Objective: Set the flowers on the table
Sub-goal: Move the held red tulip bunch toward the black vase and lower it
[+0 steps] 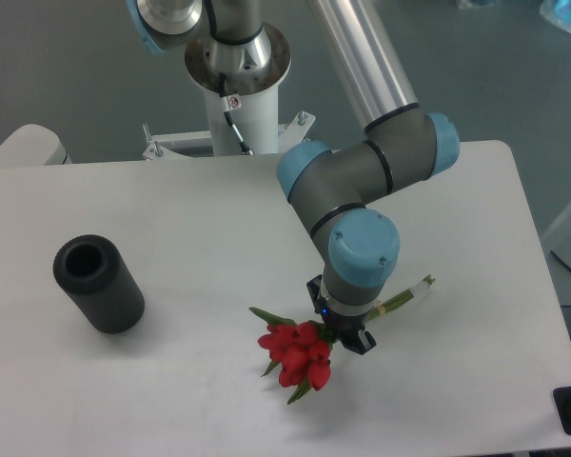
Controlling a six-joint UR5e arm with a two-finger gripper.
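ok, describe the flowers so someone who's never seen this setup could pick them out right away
Start at the white table and follow the grey-and-blue arm down to its gripper near the front edge. The flowers sit right there: a small bunch of red blooms to the gripper's left, thin green stems running under the wrist and out the right side. The only other item, a black hollow cylinder, lies far left.
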